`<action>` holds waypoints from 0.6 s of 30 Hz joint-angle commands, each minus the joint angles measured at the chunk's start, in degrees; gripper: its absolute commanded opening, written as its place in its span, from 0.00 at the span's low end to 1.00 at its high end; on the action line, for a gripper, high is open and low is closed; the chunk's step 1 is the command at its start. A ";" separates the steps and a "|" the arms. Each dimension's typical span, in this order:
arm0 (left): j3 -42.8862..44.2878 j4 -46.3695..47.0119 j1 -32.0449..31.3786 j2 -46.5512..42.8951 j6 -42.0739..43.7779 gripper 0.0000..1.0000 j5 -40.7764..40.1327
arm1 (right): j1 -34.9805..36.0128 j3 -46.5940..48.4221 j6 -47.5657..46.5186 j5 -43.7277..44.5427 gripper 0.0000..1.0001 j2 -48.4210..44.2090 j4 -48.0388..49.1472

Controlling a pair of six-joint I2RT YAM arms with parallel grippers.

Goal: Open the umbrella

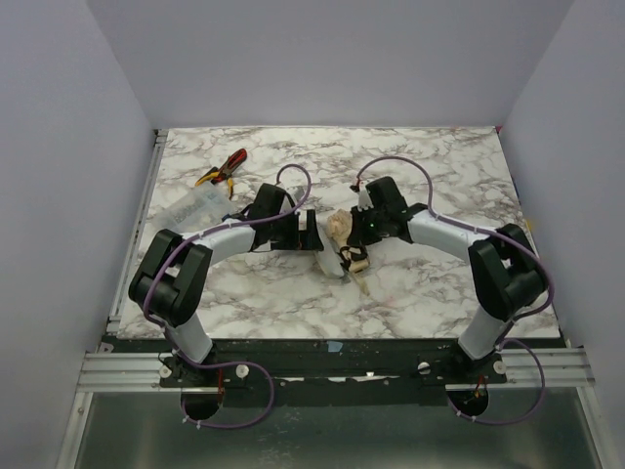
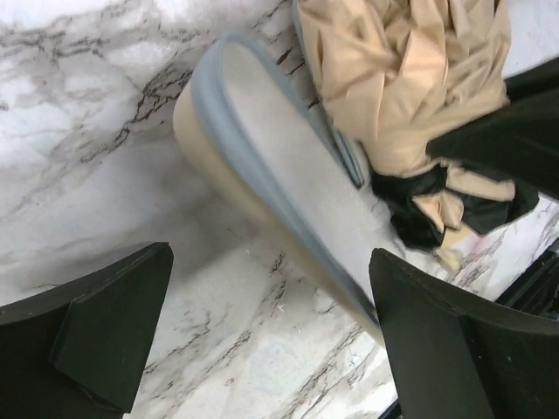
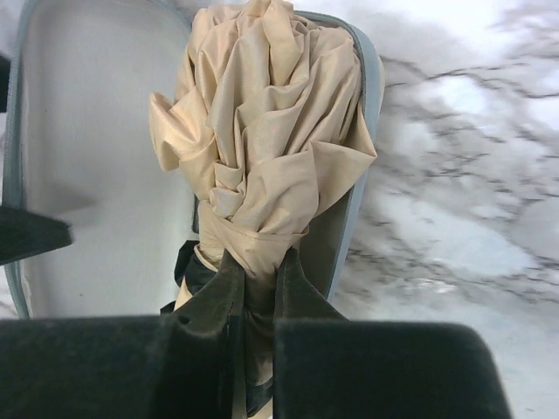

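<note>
The umbrella [image 1: 339, 228] is a folded bunch of beige fabric with black parts at its base, lying in the middle of the marble table [image 1: 430, 293]. My right gripper [image 1: 359, 229] is shut on the gathered fabric, seen close in the right wrist view [image 3: 260, 271] with the beige bundle [image 3: 262, 131] sticking out beyond the fingertips. My left gripper [image 1: 311, 234] is open and empty just left of the umbrella; in its wrist view [image 2: 271, 340] the fingers stand wide apart over the marble and a pale case-like piece, with the umbrella [image 2: 402, 87] at the upper right. The shaft and handle knob are hidden.
A pale oval case-like piece with a blue-grey rim [image 1: 330, 261] lies under and beside the umbrella [image 2: 288, 183] [image 3: 96, 157]. Red-and-yellow pliers [image 1: 223, 168] and a clear plastic bag [image 1: 192, 207] lie at the far left. Grey walls enclose the table on three sides.
</note>
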 commanded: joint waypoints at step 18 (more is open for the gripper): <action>12.59 -5.38 7.97 -6.47 11.86 0.99 9.17 | -32.74 29.56 -16.75 -3.53 0.00 21.45 -7.92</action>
